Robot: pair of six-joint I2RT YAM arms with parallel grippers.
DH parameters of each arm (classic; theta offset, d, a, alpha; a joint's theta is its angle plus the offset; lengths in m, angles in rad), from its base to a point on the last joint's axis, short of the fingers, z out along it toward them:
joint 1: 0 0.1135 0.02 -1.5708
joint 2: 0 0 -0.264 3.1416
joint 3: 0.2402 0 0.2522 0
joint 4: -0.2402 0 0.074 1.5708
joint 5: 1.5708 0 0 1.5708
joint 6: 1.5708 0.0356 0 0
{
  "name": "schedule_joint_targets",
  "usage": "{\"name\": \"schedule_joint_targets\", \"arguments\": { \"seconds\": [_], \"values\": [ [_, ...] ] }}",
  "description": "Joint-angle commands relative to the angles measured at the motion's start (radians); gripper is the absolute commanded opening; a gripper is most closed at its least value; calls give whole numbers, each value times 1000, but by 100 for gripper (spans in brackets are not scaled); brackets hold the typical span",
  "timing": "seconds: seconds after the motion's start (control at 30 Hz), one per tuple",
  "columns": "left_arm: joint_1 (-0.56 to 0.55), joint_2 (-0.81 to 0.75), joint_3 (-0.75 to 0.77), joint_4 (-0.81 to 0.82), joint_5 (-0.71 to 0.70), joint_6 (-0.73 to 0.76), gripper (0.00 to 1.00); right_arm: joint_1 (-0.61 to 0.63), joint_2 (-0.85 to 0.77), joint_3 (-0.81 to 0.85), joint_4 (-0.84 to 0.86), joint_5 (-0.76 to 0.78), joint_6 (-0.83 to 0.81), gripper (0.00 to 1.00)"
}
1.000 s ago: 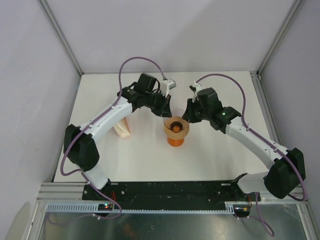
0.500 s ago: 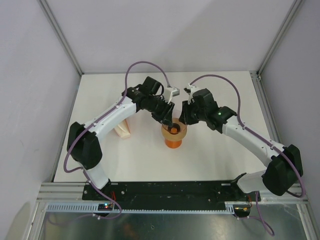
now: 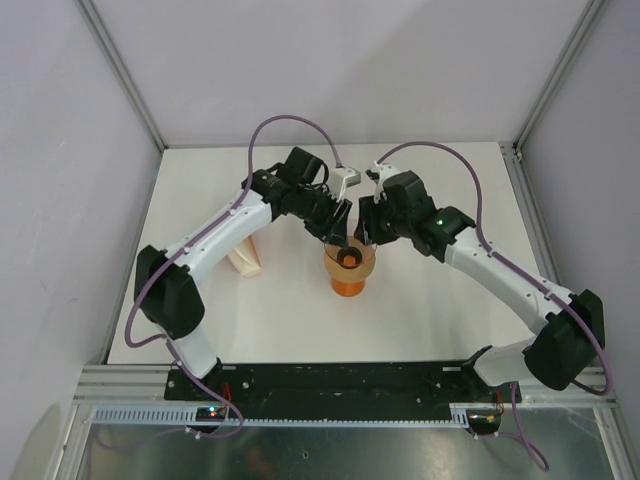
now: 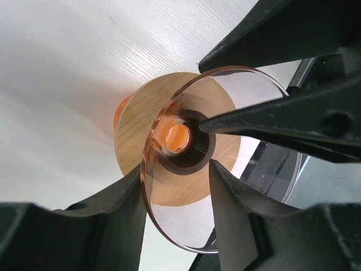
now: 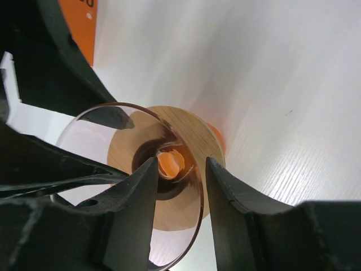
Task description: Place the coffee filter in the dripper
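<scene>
Desk (image 3: 280, 320): we see the dripper (image 3: 350, 258) upright at its middle, on an orange base (image 3: 350, 285).
Left gripper (image 4: 176, 183): jaws released, straddling the dripper's rim.
Right gripper (image 5: 180, 169): jaws likewise parted over the rim, grasping nothing.
Coffee filter: we cannot make it out in or near the dripper.
Progress: we judge the seating near done but unconfirmed; pulling clear is left.
Change: a second ago both grippers were nearly shut at the rim; now their jaws are opening.
</scene>
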Motion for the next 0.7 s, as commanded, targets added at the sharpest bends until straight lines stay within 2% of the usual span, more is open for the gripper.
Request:
{"name": "schedule_joint_targets", "arguments": {
  "seconds": [0.0, 0.17, 0.4, 0.53, 0.67],
  "values": [
    [-5, -34, 47, 2, -24, 26, 51, 15, -6, 67, -26, 35, -21, 45],
    [3, -78, 52, -3, -74, 34, 57, 25, -24, 73, -76, 101, -20, 48],
    [3, -129, -3, -4, -116, 32, 57, 64, -62, 73, -141, 210, -2, 45],
    [3, -148, -29, -4, -132, 33, 51, 87, -76, 73, -148, 236, 6, 41],
    [3, -152, -63, -4, -132, 35, 39, 100, -78, 73, -145, 248, 12, 35]
  ]
}}
